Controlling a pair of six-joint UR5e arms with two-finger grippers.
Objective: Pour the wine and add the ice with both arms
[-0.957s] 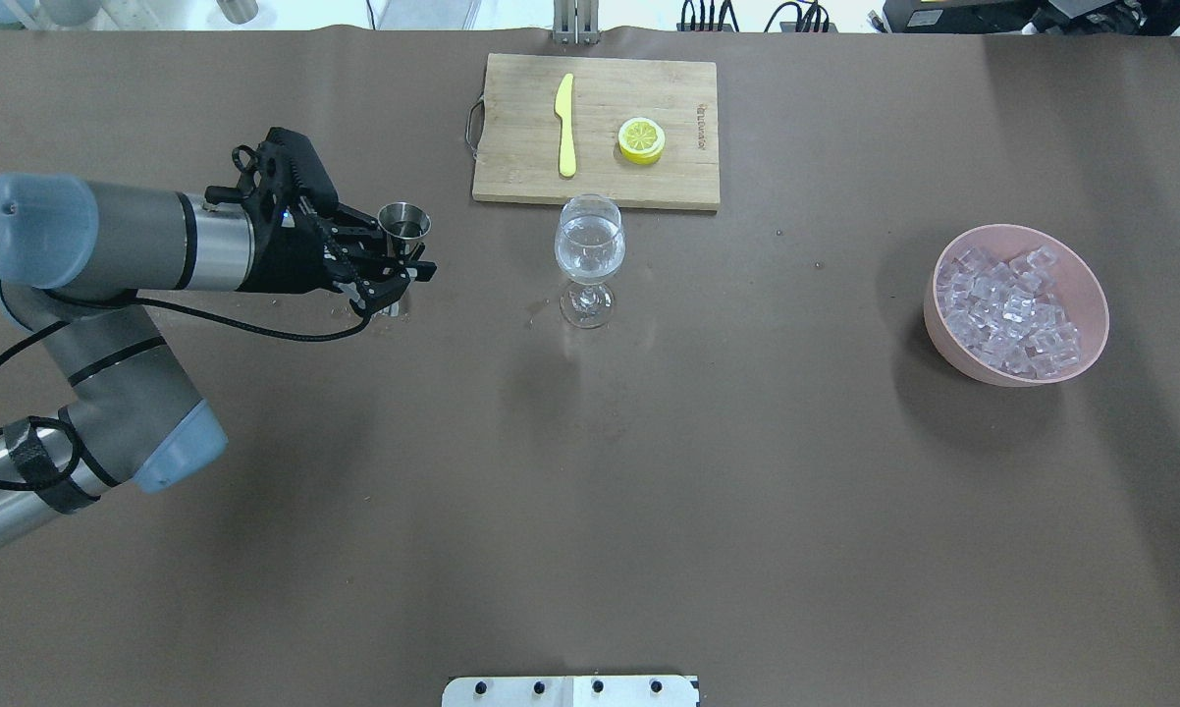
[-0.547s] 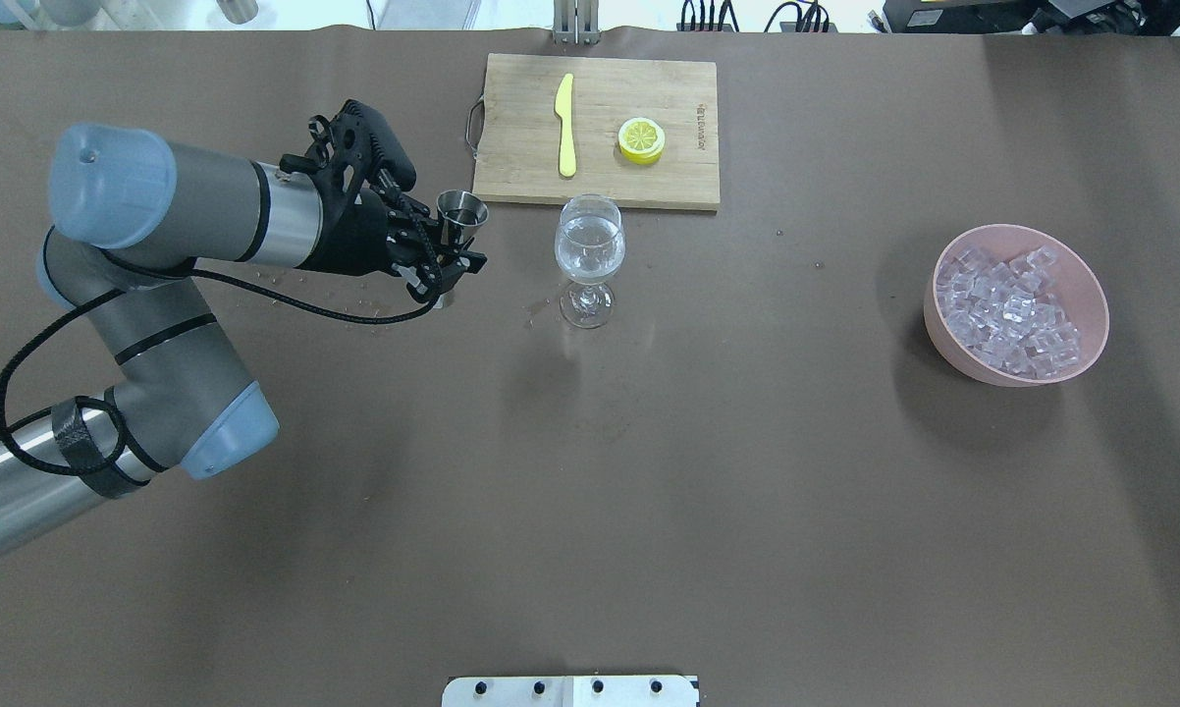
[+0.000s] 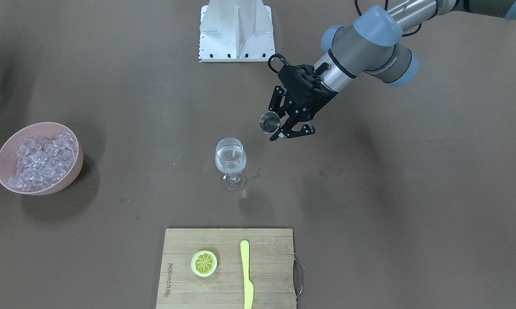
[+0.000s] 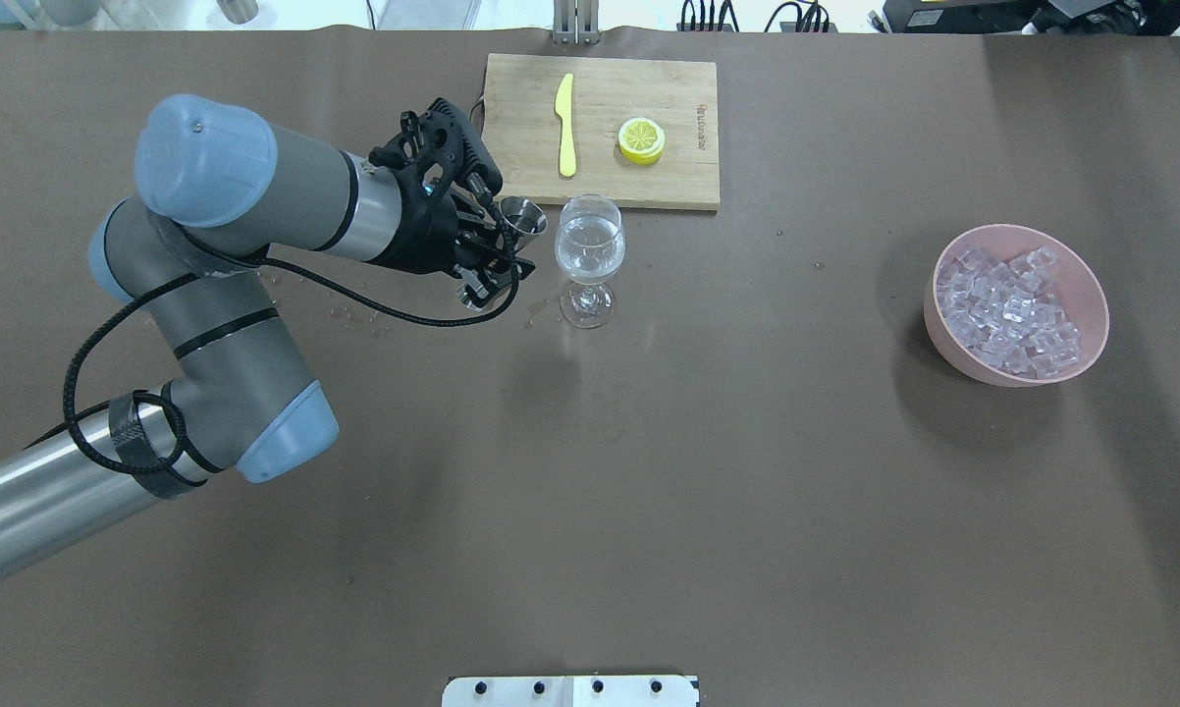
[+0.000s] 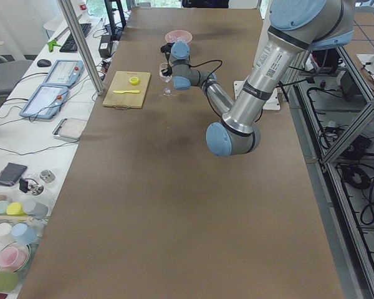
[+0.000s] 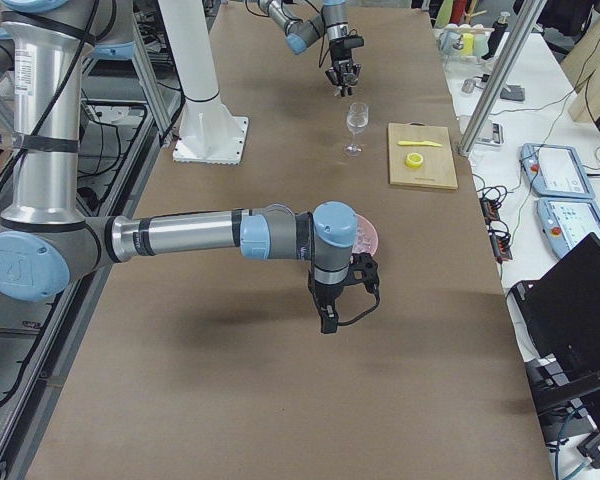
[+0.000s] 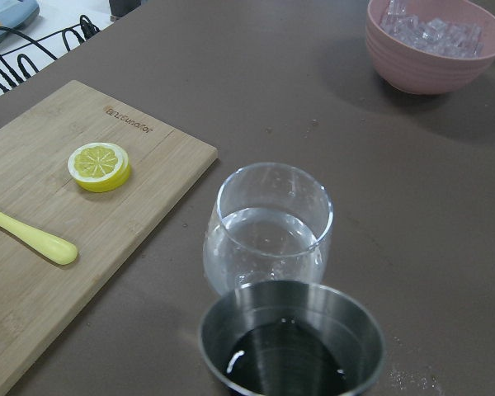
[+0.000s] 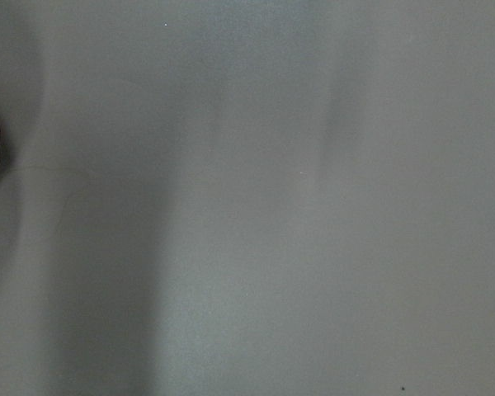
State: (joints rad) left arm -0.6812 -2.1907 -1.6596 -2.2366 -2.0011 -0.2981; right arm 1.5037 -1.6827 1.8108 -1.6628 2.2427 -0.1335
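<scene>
The left arm [image 4: 286, 191] reaches in level from 9 o'clock in the overhead view, its black left gripper [image 4: 504, 253] pinching an upright brushed-steel jigger [image 4: 523, 216] just beside the rim of the stemmed glass [image 4: 588, 295], which holds the clear wine [image 7: 268, 239]. The glossy ice [image 4: 1008, 312] cubes heap in a matte pink bowl [image 4: 992, 373] on the brown table [image 4: 708, 471] at the glass's 3 o'clock, well apart. Only the left wrist view looks into the jigger's dark, glinting inside; the right gripper [image 6: 328, 318] shows only in the right side view, spread wide open.
</scene>
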